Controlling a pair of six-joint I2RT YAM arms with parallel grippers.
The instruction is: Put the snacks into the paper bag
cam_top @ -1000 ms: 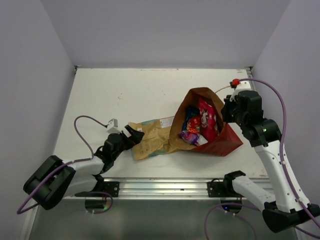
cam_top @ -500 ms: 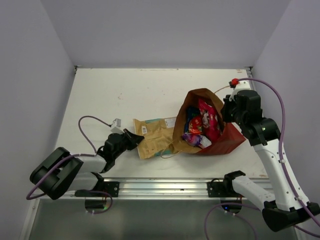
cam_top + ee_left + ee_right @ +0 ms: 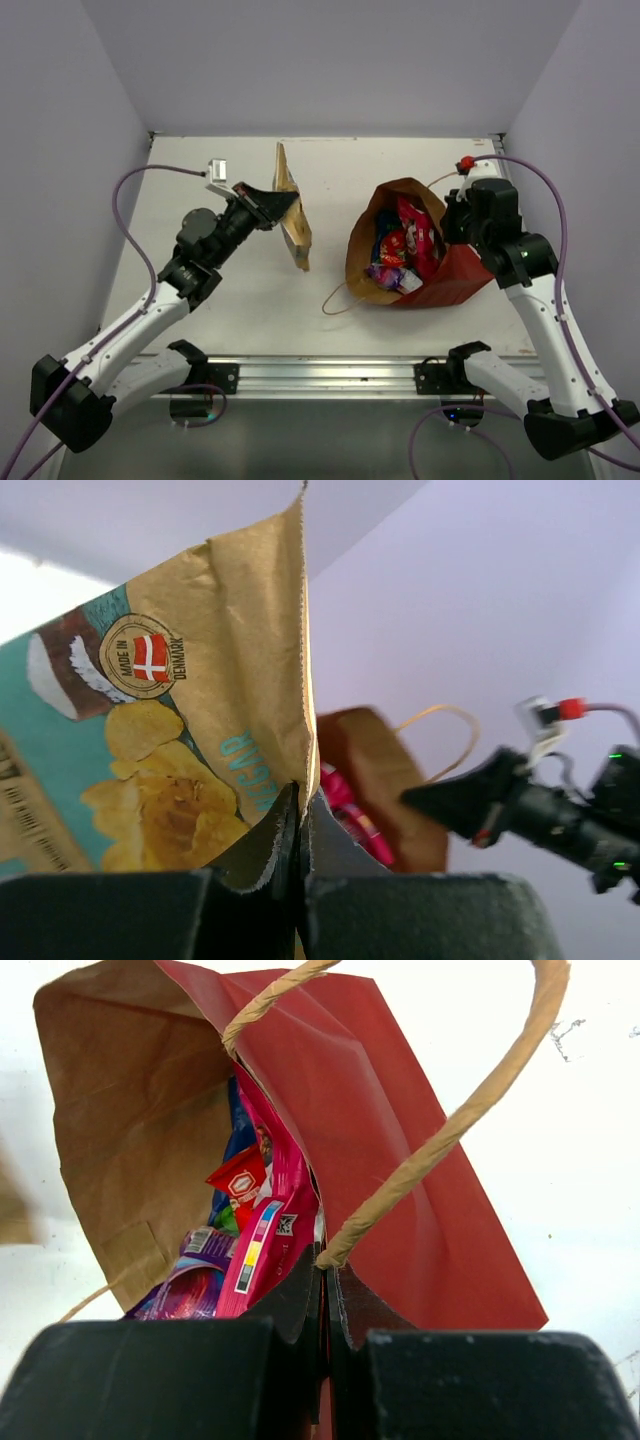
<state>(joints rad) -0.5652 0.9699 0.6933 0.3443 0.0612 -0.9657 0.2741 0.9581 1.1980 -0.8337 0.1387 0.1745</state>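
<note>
My left gripper (image 3: 272, 204) is shut on the edge of the large tan kraft pouch (image 3: 293, 216), which hangs edge-on above the table, left of the paper bag (image 3: 450, 283). In the left wrist view the pouch (image 3: 200, 710) fills the left half of the frame above the pinched jaws of that gripper (image 3: 300, 805). The red-brown bag lies tilted with its mouth toward the left. My right gripper (image 3: 325, 1265) is shut on the bag's rim (image 3: 400, 1150) at the handle's root. Inside lie the pink packet (image 3: 270, 1225), the red-orange packet (image 3: 238, 1182), the purple packet (image 3: 185, 1290) and the blue packet (image 3: 240, 1125).
One string handle (image 3: 335, 295) of the bag trails on the table in front of its mouth. The other handle (image 3: 450, 1130) loops over my right gripper. A metal rail (image 3: 330, 372) runs along the near edge. Walls close in the left, right and back.
My left gripper closed on the pouch's edge where it lay beside the bag's mouth, then lifted it up and toward the back. The bag and right arm barely moved.
</note>
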